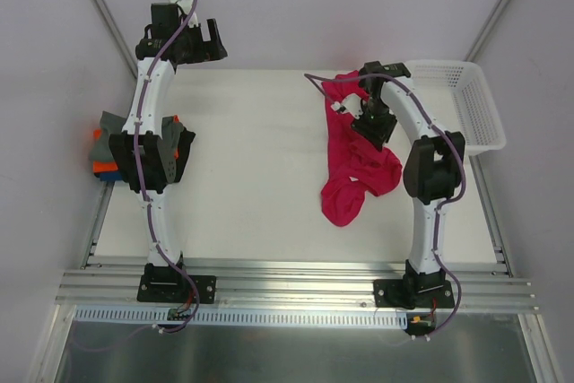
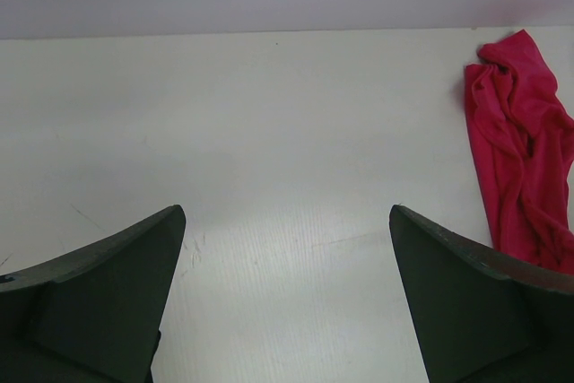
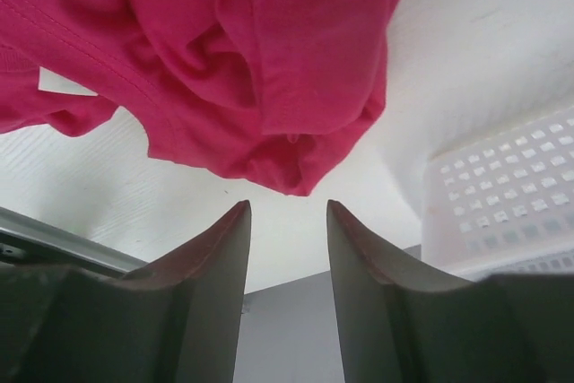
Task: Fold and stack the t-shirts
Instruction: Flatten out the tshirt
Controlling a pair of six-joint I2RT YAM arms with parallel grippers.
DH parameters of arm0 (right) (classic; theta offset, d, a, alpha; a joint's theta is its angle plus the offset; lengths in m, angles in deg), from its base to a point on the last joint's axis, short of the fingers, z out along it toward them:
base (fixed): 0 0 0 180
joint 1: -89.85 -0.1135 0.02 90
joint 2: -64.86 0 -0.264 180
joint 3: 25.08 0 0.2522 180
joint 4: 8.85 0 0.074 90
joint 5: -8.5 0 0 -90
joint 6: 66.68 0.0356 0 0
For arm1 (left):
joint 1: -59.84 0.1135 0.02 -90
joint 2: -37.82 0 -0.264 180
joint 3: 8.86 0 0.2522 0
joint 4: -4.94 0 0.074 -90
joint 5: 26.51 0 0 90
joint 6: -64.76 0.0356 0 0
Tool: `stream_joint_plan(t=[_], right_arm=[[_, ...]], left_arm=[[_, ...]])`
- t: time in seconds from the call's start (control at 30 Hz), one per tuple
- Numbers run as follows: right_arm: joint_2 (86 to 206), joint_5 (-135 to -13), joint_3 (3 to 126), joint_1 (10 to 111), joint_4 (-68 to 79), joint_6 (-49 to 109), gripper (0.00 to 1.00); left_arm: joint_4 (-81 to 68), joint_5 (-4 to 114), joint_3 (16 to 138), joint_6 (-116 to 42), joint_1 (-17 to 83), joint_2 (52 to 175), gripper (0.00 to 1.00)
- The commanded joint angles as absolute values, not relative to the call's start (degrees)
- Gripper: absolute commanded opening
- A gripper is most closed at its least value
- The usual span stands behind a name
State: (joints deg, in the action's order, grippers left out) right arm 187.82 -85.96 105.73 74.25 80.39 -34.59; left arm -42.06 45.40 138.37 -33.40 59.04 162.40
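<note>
The red shirt (image 1: 345, 190) lies crumpled in a long rope on the right half of the counter (image 1: 251, 159). One end is near the basket (image 1: 471, 100), the other bunched toward the near edge. Nothing of it is spread, so the step in hand looks like opening it out flat before any fold.

The right end effector (image 3: 287, 208) sits at the shirt's near bunch. Its jaws are partly apart with nothing between them, and the cloth lies just beyond the tips, ungripped. The left end effector (image 2: 287, 213) is wide and empty over bare counter near the far edge, well apart from the shirt. The folded shirts (image 1: 106, 145) are stacked at the counter's left edge, partly hidden under the left arm.

The next move likely calls for the right end effector to close on a single hem or shoulder corner rather than the whole bunch. The left would then cross over for the opposite corner, so the two can draw the shirt flat.
</note>
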Motion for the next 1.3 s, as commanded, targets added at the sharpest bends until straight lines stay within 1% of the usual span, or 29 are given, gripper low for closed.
stream_joint_plan(t=[0.0,0.17,0.37,0.47,0.67,0.77,0.8,0.9,1.03,1.27], right_arm=[[187.7,-81.9,104.7,73.6,99.7,-34.7,0.42],[193.8,-79.3,105.7,72.8,99.6,-33.0,0.4],[197.4,-78.8,106.0,72.2,99.6,-31.7,0.38],[197.1,-79.0,105.0,72.6,99.5,-31.6,0.37],[191.1,-80.9,101.8,73.1,99.0,-31.1,0.37],[189.1,-83.2,98.1,73.6,98.3,-30.6,0.37],[188.8,-82.7,97.4,73.7,98.2,-30.5,0.35],[187.5,-82.6,97.8,74.1,97.7,-30.0,0.35],[188.3,-83.6,100.3,74.1,98.0,-29.7,0.35],[191.4,-83.5,99.2,75.1,97.3,-29.7,0.34]], left_arm=[[-40.5,43.9,140.1,-34.0,58.3,161.7,0.99],[-40.5,43.8,139.6,-33.7,58.1,161.0,0.99],[-40.4,45.0,138.8,-32.7,58.2,159.8,0.99],[-40.5,45.6,138.5,-32.3,58.2,159.5,0.99],[-40.5,45.4,138.5,-32.5,58.1,159.9,0.99],[-40.4,44.5,138.7,-33.2,58.0,160.4,0.99],[-40.4,44.4,138.7,-33.2,58.0,160.5,0.99],[-40.2,44.0,138.9,-33.4,57.8,160.6,0.99],[-40.2,44.0,138.8,-33.5,57.8,160.6,0.99],[-40.2,44.6,138.8,-33.1,57.8,160.1,0.99]])
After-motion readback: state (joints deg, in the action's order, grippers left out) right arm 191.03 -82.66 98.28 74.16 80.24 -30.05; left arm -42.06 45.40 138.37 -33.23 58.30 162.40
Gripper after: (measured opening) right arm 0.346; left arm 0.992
